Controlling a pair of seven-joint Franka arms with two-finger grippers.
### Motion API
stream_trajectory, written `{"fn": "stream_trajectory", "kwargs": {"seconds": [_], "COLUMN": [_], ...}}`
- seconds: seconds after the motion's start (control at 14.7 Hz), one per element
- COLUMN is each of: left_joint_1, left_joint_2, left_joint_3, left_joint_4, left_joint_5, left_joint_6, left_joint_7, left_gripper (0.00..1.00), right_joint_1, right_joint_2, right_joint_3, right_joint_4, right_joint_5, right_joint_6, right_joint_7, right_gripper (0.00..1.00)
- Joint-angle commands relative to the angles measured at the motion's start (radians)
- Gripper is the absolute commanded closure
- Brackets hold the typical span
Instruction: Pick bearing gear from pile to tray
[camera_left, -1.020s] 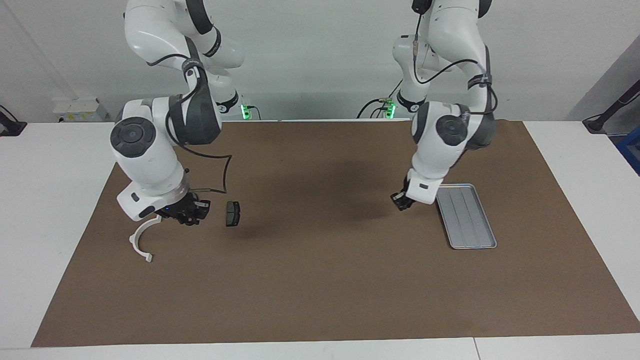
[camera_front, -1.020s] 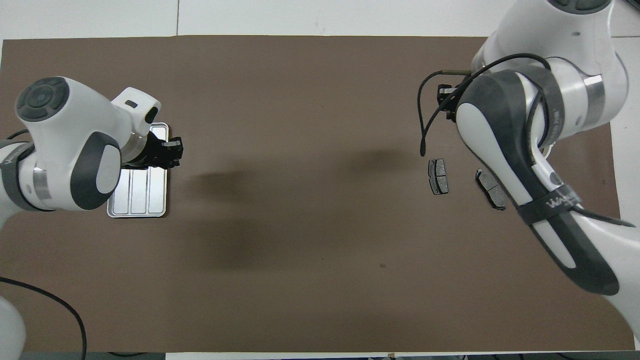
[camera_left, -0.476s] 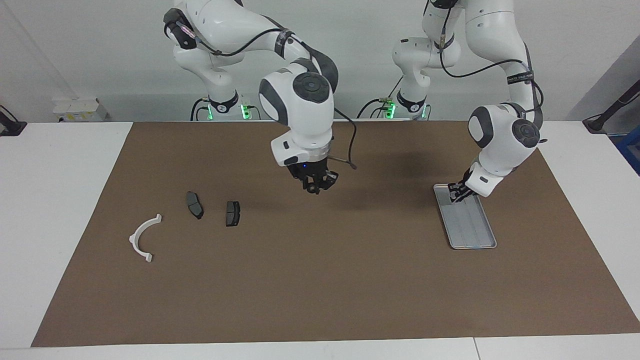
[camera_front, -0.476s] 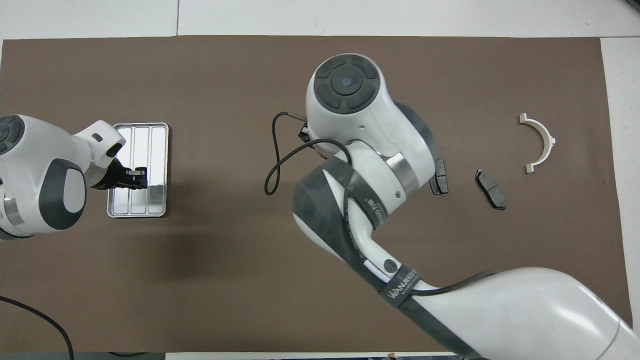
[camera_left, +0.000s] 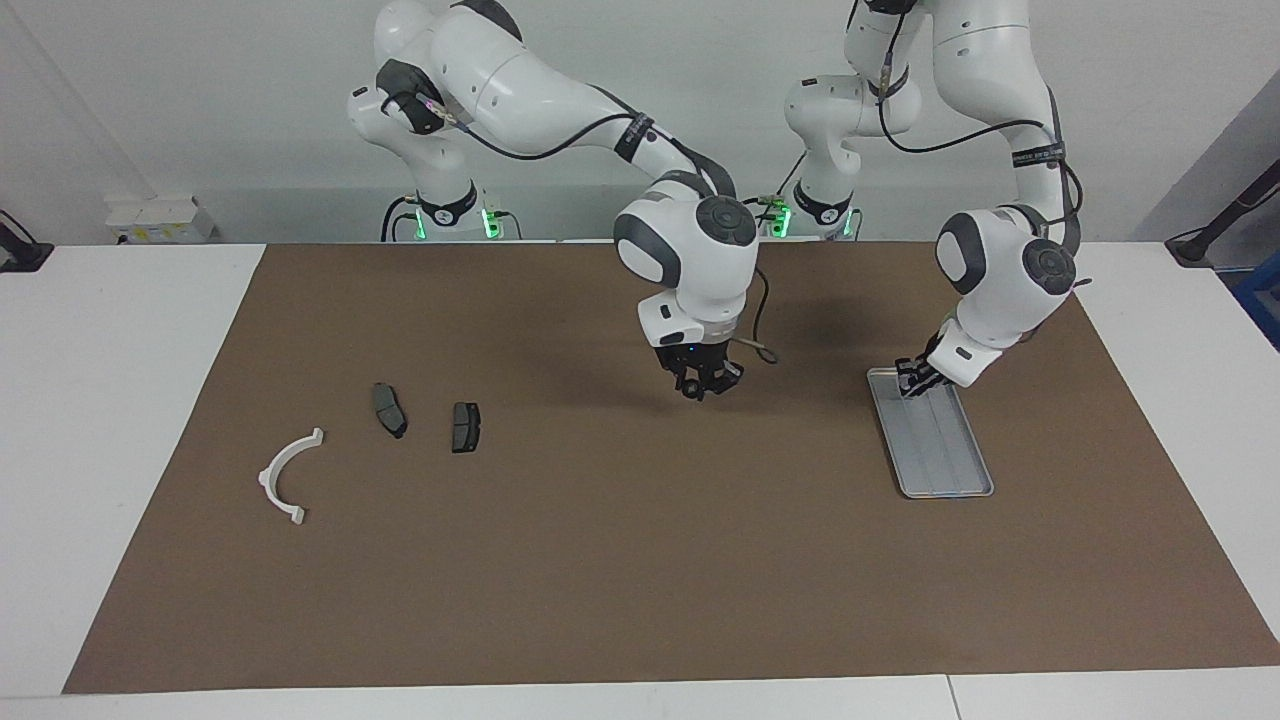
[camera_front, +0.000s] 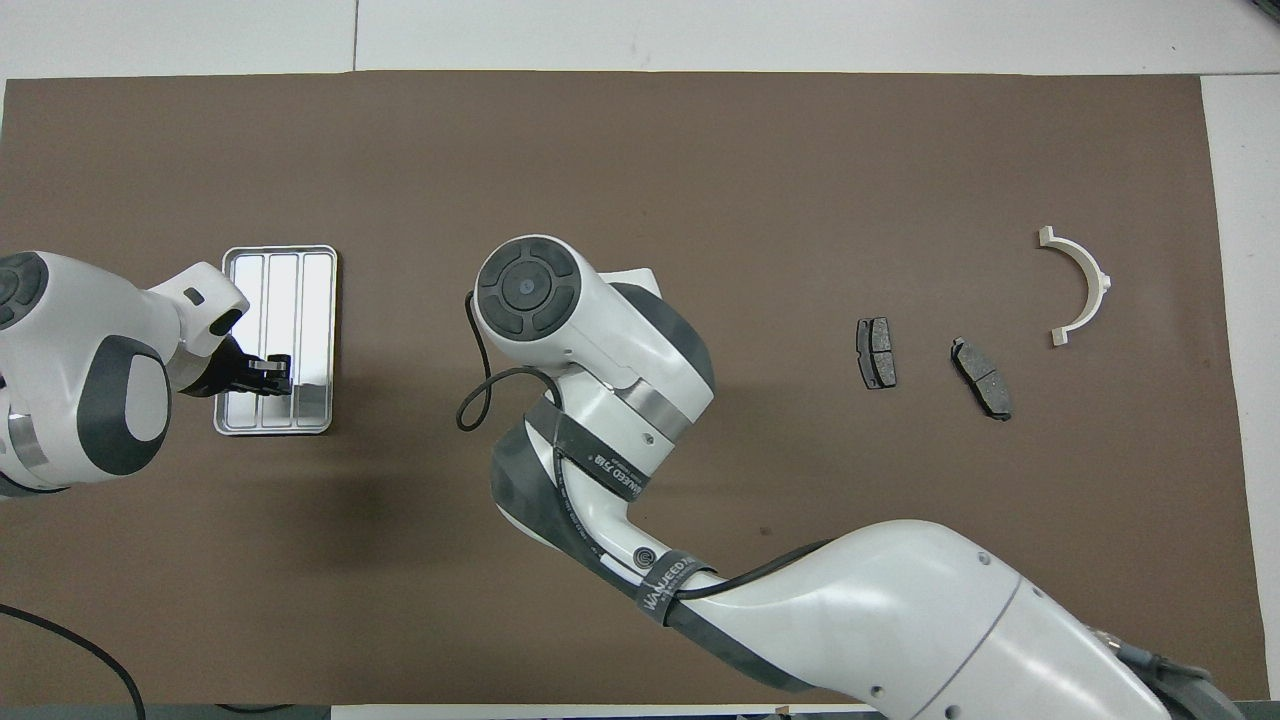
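Transport looks to be the step in hand: in the facing view the right gripper (camera_left: 705, 385) hangs over bare mat between the pile and the tray (camera_left: 958, 489), fingertips held apart by something between them; whether it carries a bearing gear I cannot tell. The left gripper (camera_left: 912, 380), closed on something, sits over the tray's robot-side end, crowding the drop. From overhead, a white half-ring bracket (camera_front: 1078, 283) and two brake pads (camera_front: 876, 352) (camera_front: 982, 377) lie toward the right arm's end; the next move needs a crossing to the tray.
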Motion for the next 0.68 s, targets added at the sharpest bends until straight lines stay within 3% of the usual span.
{"fn": "stream_trajectory", "kwargs": {"seconds": [0.0,0.54,0.61], "left_joint_1": [0.016,0.040,0.040], "left_joint_2": [-0.038,-0.035,-0.035], "left_joint_3": [-0.007,-0.007,-0.007], "left_joint_4": [-0.045,-0.081,-0.081], "left_joint_5": [0.008,0.010,0.010], "left_joint_6": [0.027,0.081,0.084], "left_joint_7": [0.019,0.040,0.040], "left_gripper": [0.89,0.87,0.82], "right_joint_1": [-0.004,-0.019,-0.019], "right_joint_2": [0.035,0.051,0.049], "right_joint_3": [0.001,-0.005,-0.005], "right_joint_4": [0.010,-0.057,-0.062], "right_joint_5": [-0.041,-0.078,-0.078], "right_joint_6": [0.072,0.173,0.175], "right_joint_7": [0.028,0.034,0.034], "right_gripper": [1.00,1.00,1.00]}}
